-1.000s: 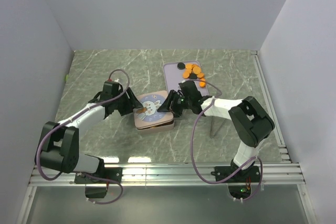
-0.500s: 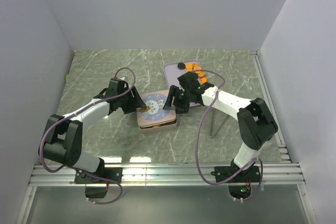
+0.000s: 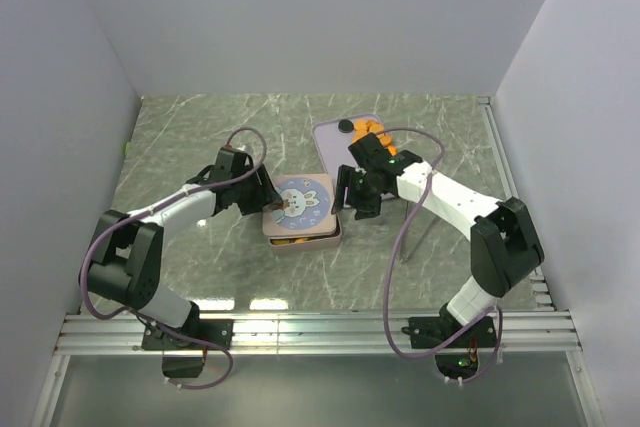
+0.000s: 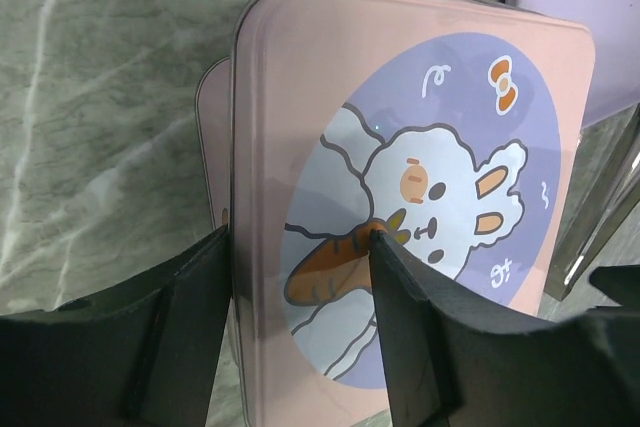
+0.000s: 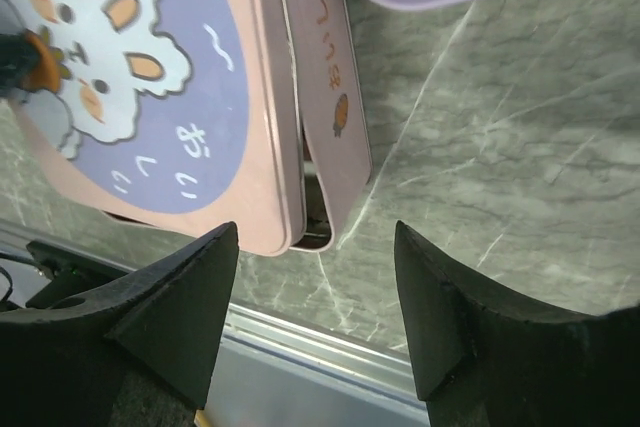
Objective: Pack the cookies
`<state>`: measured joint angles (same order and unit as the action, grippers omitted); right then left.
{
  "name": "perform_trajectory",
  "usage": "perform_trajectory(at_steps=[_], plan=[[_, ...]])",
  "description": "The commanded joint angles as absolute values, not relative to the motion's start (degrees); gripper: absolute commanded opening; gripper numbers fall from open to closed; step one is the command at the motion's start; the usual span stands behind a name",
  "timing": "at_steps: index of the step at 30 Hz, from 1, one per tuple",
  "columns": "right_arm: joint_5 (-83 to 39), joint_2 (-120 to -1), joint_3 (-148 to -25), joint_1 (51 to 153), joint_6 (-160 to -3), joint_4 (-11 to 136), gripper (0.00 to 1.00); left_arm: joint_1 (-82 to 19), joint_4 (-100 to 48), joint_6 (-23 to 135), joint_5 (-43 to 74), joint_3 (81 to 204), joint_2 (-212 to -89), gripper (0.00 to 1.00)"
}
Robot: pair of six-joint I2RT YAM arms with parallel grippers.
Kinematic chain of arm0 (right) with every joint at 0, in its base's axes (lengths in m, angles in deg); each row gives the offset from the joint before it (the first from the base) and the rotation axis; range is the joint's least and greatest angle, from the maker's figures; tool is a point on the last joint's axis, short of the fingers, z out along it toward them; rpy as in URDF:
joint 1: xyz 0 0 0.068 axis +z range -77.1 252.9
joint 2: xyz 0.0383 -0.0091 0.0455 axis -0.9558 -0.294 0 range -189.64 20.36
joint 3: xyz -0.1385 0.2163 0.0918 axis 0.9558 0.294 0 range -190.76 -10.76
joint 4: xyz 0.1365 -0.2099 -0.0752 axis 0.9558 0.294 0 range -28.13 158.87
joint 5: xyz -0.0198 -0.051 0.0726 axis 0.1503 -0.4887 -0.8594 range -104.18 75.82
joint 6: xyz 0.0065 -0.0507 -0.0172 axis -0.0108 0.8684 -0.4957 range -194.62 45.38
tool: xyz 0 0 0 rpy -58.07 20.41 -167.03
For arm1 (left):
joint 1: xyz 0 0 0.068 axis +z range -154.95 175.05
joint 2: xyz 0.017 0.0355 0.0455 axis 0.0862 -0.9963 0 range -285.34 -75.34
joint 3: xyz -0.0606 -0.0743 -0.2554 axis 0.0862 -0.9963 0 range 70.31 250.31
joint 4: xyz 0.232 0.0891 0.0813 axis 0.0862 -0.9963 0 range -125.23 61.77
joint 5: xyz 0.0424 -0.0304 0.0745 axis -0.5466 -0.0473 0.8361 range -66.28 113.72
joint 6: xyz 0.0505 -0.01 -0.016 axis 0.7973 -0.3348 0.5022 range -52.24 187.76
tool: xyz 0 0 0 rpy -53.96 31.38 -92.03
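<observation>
Top external: the small round orange cookies (image 3: 372, 133) sit heaped at the far end of the lavender rectangular plastic tray (image 3: 328, 155), not yet packed. Just beside the tray, on the pink square tin base, the rabbit-printed pink metal lid (image 3: 303, 199) lies askew.

Left wrist: the left jaws stand apart over the lid's rim, probably to lift it.

Right wrist: the right jaws gape wide near the pink square tin base (image 5: 322, 67), gripping nothing.
</observation>
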<state>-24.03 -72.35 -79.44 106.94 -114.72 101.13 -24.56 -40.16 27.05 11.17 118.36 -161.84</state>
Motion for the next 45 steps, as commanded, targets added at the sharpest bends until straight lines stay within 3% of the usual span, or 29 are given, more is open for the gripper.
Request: perform_trajectory(at_steps=[1, 17, 45], plan=[[-23.4, -69.1, -81.7, 105.8, -112.6, 99.9, 0.7, -26.5, -39.9, 27.7, 11.4, 121.0, -162.4, 0.6], [-29.7, -77.4, -80.4, 102.2, -112.7, 88.4, 0.61, -32.6, -45.9, 26.7, 17.9, 119.6, -157.7, 0.59], [-30.8, -69.5, -69.8, 102.1, -115.5, 86.7, 0.54, -37.7, -47.0, 24.2, 20.9, 116.9, -154.2, 0.64]])
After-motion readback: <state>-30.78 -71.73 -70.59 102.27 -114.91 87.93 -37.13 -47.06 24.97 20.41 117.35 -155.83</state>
